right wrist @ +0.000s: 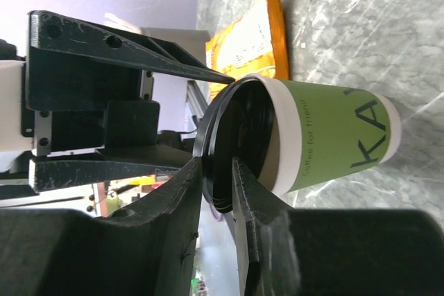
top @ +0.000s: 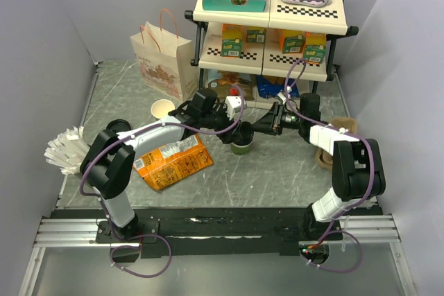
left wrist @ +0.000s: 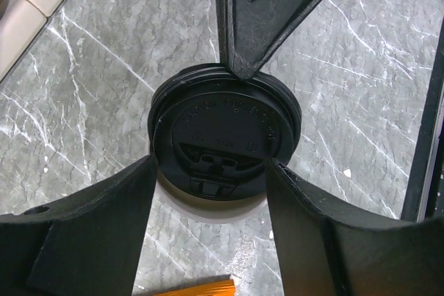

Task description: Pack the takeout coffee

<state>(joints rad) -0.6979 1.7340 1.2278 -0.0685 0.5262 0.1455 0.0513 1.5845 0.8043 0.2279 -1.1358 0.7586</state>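
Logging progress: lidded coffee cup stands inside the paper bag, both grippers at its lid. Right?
No. The top view shows the takeout coffee on the table, outside the paper bag, which stands apart at back left. The left gripper and right gripper are at its lid.

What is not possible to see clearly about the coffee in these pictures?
- Top view: the left gripper and right gripper cover most of the takeout coffee.
- Left wrist view: the black lid hides the cup's wall.
- Top view: the paper bag hides its inside behind its walls.
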